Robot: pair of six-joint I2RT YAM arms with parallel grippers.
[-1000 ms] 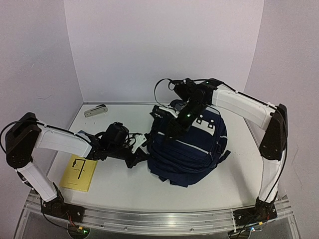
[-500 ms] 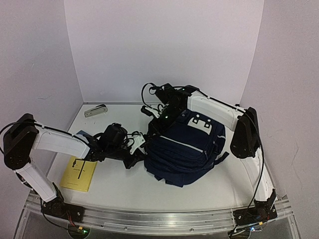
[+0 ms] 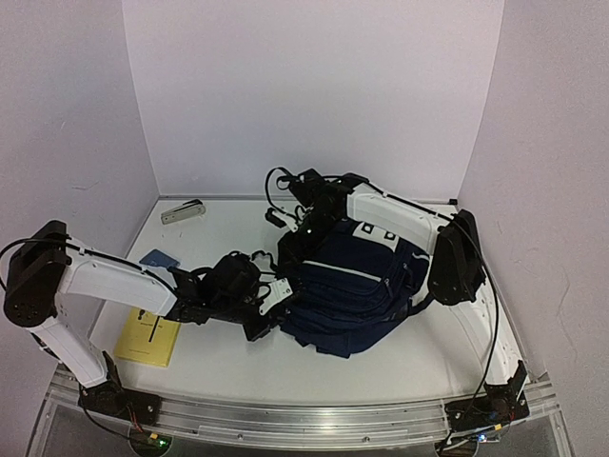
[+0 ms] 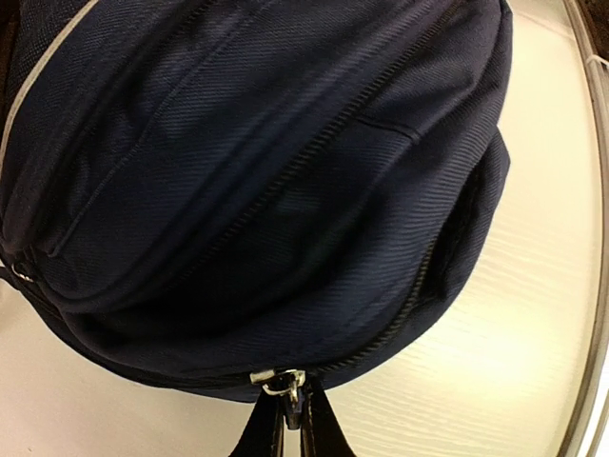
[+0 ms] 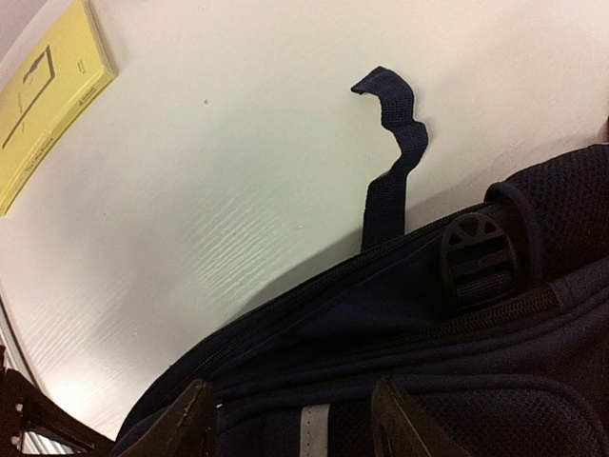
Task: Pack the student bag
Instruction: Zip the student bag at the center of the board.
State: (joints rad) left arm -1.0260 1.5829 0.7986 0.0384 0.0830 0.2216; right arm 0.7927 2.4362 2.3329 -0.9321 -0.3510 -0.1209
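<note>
Two weak spots worry us. The left gripper (image 4: 288, 419) is clamped thin on the zip pull (image 4: 284, 383) at the bag's (image 3: 357, 286) near-left edge, and that small tab could slip out if the slider jams on the curve. The bag lies mid-table (image 3: 428, 352), so a hard tug might drag it instead of running the zip. The right gripper (image 5: 295, 411) sits astride the bag's far top edge with its jaws half apart, and we cannot tell whether it pinches fabric or only hovers. If it is loose, nothing anchors the bag. From above, both grippers' tips are lost against dark cloth. We see a partly unzipped compartment but no contents, and the yellow booklet (image 3: 152, 335) lies outside, near the left arm.
</note>
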